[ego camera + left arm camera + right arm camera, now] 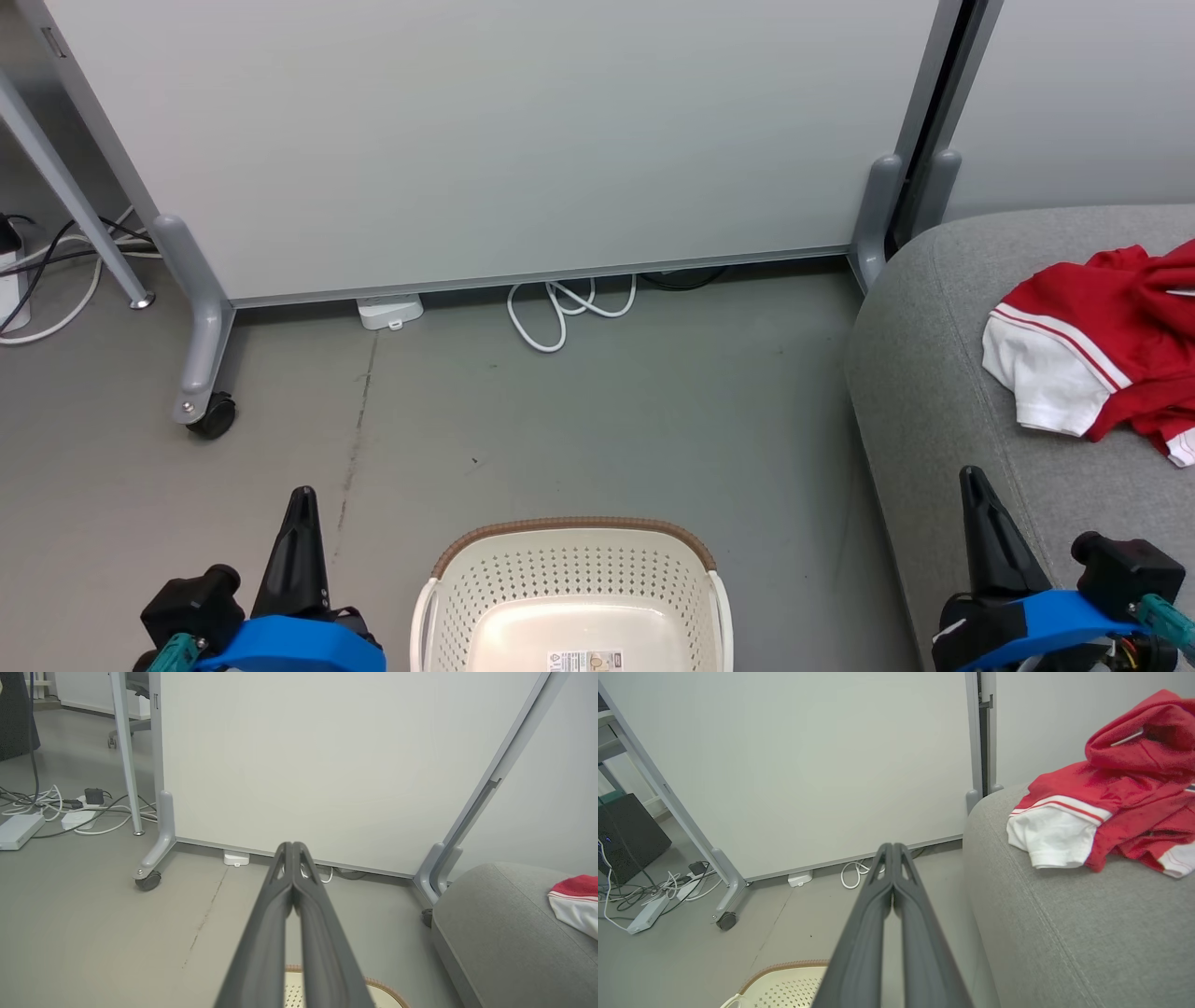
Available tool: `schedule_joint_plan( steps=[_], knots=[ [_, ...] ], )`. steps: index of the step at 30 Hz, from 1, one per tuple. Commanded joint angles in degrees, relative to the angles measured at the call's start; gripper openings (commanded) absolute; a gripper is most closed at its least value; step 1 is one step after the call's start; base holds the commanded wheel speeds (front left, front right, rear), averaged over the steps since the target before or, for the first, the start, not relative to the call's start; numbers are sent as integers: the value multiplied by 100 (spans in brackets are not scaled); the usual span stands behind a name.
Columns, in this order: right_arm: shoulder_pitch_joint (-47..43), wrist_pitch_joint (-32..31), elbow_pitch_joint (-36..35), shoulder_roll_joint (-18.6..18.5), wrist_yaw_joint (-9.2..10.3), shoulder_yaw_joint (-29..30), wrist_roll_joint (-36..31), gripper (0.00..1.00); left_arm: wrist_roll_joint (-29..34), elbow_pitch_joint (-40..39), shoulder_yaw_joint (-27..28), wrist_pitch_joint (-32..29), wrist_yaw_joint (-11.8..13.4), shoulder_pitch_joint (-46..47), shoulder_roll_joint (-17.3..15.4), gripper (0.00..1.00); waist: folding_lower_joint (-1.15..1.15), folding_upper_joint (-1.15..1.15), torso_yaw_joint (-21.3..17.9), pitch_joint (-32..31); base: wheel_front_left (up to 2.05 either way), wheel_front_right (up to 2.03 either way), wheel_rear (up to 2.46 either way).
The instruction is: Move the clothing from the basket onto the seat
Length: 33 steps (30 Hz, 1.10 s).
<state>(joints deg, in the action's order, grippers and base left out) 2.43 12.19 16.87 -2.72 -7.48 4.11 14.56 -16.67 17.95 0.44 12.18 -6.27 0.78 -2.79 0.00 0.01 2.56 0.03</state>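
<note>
Grey floor (560, 420), basket (569, 569) edge-cropped; clothing (1120, 317) on seat (934, 392) partly off-frame; left claw (303, 495), right claw (971, 476) closed, empty

both claws (301, 495) (971, 476) low, fingers pressed together, empty

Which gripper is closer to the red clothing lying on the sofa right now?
Right. The right gripper is at the near edge of the sofa, with the clothing just ahead of it. The left gripper is on the far side of the basket, over the floor.
</note>
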Motion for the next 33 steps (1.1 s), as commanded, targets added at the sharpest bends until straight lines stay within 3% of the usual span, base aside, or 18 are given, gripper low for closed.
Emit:
schedule_joint_plan(
  steps=[1,33],
  knots=[
    [108,-33,-107,-12,0,17,220,0,-192,-108,38,-31,-14,163,-8,0,0,-1,-2,1,0,0,0],
    [232,-753,-208,-17,-1,96,3215,0,-3115,-249,255,-750,-64,328,-11,0,0,-1,-72,5,0,0,0]
  ],
)
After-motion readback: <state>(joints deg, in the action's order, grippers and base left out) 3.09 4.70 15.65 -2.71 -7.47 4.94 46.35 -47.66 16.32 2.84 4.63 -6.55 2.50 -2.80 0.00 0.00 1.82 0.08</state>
